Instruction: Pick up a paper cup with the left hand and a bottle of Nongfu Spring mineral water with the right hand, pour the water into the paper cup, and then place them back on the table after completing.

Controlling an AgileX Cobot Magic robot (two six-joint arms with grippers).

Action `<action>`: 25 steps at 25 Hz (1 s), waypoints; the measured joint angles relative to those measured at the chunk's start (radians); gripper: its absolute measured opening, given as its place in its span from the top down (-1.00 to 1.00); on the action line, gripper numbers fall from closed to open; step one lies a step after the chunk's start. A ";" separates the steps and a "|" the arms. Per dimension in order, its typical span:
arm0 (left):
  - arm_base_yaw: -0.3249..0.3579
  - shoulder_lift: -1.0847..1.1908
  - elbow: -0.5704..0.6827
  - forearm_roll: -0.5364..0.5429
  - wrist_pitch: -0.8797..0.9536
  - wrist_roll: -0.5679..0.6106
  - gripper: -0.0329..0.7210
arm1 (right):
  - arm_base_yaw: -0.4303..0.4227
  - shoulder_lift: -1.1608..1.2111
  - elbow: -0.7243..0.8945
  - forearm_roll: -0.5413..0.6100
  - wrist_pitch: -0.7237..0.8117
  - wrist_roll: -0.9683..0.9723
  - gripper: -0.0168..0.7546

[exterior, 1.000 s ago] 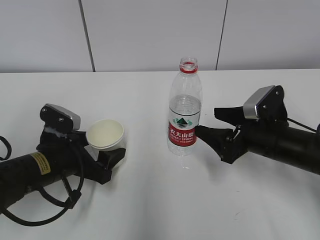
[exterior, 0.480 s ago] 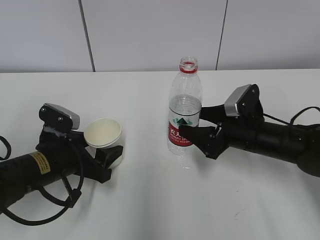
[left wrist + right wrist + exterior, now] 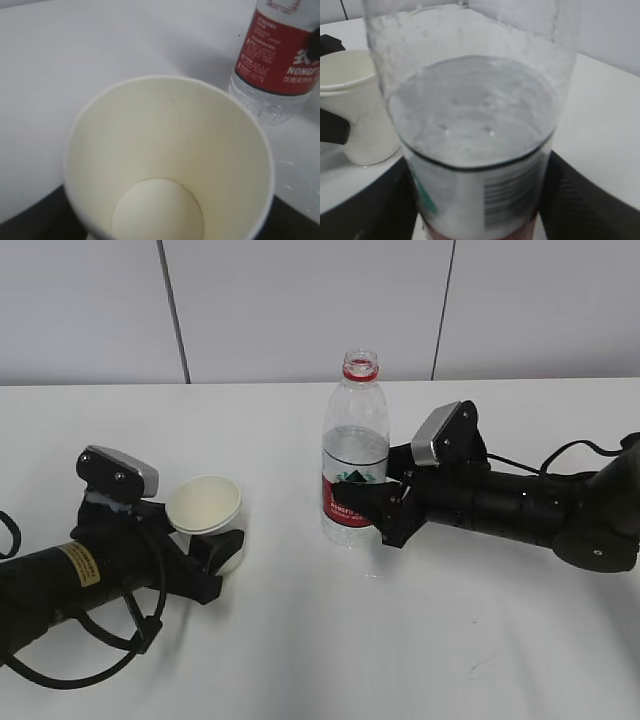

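**Both grippers closing on cup and bottle over a white table**

The white table point(image 3: 300, 660) is filling the frame below a pale panelled wall point(image 3: 300, 310), with bare surface lying along the lower edge. At centre, the right hand point(image 3: 372, 502) is clasping the uncapped bottle point(image 3: 353, 455). At lower left, the left hand point(image 3: 205, 555) is gripping the paper cup point(image 3: 205, 515).

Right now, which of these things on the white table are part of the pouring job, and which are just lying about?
Part of the job:
- cream paper cup, empty, between the left arm's black jaws
- clear plastic water bottle with red label, uncapped, partly full, between the right arm's black jaws
- plain white table

Just lying about:
- nothing; only grey wall panels behind
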 joint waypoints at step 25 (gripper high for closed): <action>0.015 -0.193 -0.009 0.246 0.266 -0.173 -0.20 | 0.002 0.011 -0.316 -0.302 0.304 -0.154 -0.02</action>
